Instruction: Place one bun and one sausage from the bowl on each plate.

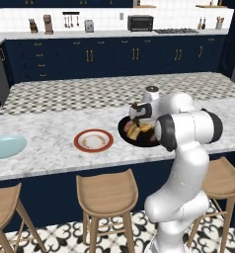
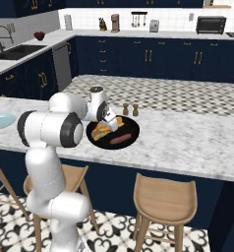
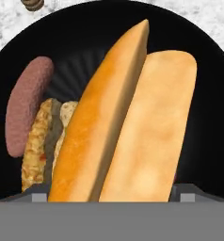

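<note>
While both plates, red-rimmed (image 1: 93, 141) and blue (image 1: 7, 147), sit bare, nothing is served; the gripper (image 3: 111, 195) straddles a bun (image 3: 123, 122) in the bowl (image 2: 131, 129), grip uncertain, a sausage (image 3: 27, 103) beside

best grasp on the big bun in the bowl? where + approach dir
Grip the bun at mid-length, jaws across its narrow width, coming straight down from above. It is long and split, and lies in the black bowl, so its long sides are the likely faces to pinch. The sausage and a second bun lie close on one side; keep clear.
</note>
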